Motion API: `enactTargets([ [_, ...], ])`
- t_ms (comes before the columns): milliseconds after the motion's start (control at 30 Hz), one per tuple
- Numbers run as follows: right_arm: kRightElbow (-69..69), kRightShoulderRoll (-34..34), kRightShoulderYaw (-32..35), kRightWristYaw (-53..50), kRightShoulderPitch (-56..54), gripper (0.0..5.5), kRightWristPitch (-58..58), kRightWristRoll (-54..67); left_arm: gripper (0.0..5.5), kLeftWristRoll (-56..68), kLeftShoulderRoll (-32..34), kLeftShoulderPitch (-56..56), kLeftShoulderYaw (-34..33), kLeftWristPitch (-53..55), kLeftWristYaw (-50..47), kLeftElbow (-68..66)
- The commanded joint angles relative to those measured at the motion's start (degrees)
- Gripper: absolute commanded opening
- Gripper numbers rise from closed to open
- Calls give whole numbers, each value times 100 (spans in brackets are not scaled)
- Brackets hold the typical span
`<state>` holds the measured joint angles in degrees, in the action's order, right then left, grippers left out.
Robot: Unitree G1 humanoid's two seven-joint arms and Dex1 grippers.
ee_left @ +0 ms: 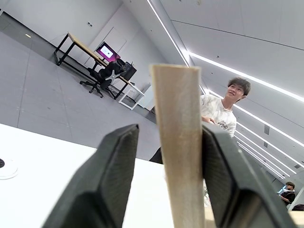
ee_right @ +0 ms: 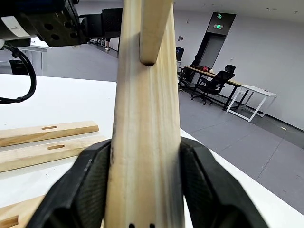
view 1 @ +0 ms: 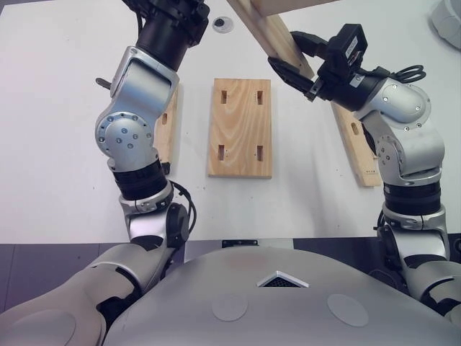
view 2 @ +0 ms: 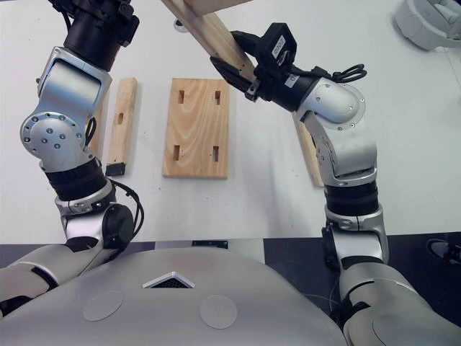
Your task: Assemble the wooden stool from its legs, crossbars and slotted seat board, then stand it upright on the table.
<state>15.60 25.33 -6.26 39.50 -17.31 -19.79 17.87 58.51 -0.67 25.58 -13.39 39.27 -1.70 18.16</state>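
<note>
The slotted seat board [view 1: 240, 128] lies flat mid-table. My right gripper [view 1: 292, 56] is shut on a wooden leg [view 1: 268, 25] and holds it slanted in the air above the board's far right corner. A crossbar [ee_right: 154, 28] sits in that leg's slot. My left gripper [ee_left: 166, 130] is raised at the leg's far end; one finger [ee_left: 228, 190] rests against the wood, the other finger [ee_left: 95, 190] stands off with a gap. Another leg [view 2: 121, 124] lies left of the board beside my left arm. A further leg [view 1: 356, 148] lies on the right under my right arm.
A small round fitting [view 1: 222, 26] is set in the white table [view 1: 57, 108] behind the board. A pale device [view 2: 425, 21] sits at the far right corner. The table's near edge [view 1: 72, 242] runs just in front of the robot.
</note>
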Motion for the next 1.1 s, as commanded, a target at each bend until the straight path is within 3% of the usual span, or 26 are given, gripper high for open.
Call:
enactTargets([
  [33,90,115,-21,142,-19,210,205,-103,149,157,-67,-14,-44,-8,-153,-40],
  [133,18,131,-16,154,-66,209,263,-140,110,194,-74,-13,-77,-54,-208,-16],
  [433,-177,-144,-32,-141,113,209,142,-220,108,16,218,-13,-371,-349,-544,419],
  [600,-58,-85,3,-398,526,323,30,-404,102,-125,411,-347,-523,-238,-1301,1011],
  [767,442,212,312,-607,1834,426,-39,-519,102,76,679,-1419,-440,505,-2943,2782],
  [967,1010,698,818,-87,2951,432,-411,122,102,407,1026,-2336,-386,915,-3632,3403],
  [1100,1036,777,840,-20,3103,432,-568,195,102,731,852,-2675,-168,768,-3871,3465],
])
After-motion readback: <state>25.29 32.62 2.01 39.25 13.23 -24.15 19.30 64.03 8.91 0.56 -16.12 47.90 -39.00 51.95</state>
